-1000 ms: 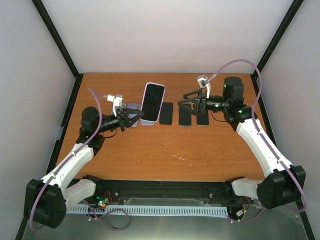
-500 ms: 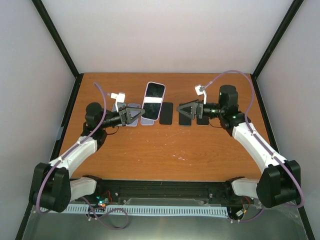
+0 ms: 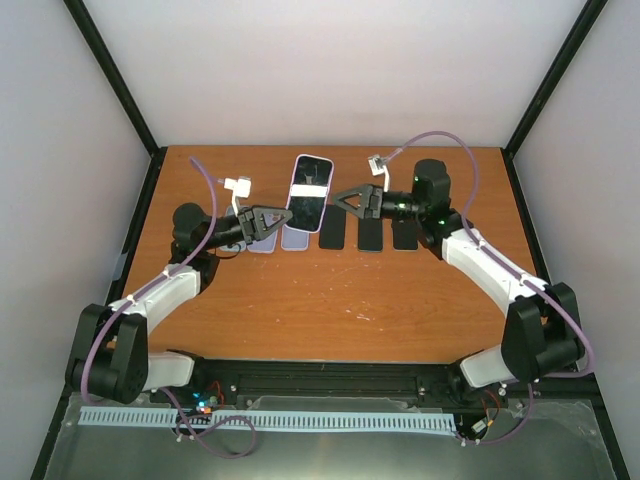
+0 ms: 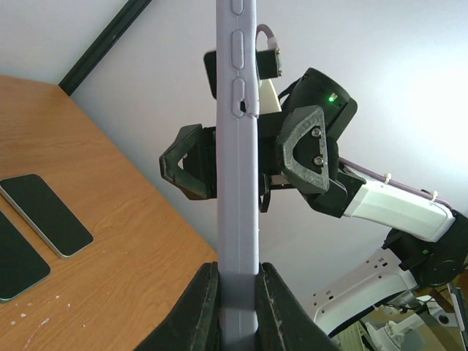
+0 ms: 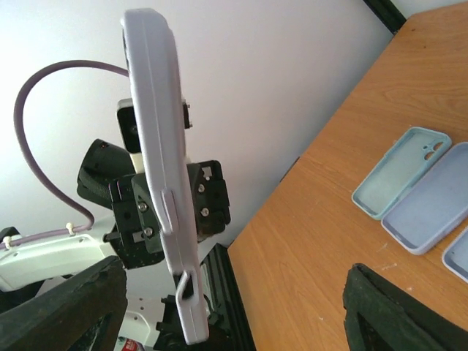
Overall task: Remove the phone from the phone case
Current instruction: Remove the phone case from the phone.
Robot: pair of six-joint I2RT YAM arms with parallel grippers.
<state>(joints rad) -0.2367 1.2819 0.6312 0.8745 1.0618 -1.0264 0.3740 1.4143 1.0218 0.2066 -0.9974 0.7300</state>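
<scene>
Item: phone (image 3: 310,198) in lavender phone case (image 4: 238,183), held off the table (image 3: 400,310) toward its far edge, about mid-width, screen facing the top camera.
Left gripper (image 4: 238,276): clamped on the case's lower end.
Right gripper (image 3: 346,198): fingers wide, one on either side of the case, clear of it.
Lying near the far edge: three black phones (image 3: 370,235); pale-blue empty case (image 5: 401,172) beside lavender empty case (image 5: 431,208).

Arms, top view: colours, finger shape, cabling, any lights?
The left arm and right arm match: white links, black joint housings. The left gripper and right gripper are black, with triangular open-frame fingers. A purple cable loops along each arm to a small white wrist camera. Green light on the right wrist.
</scene>
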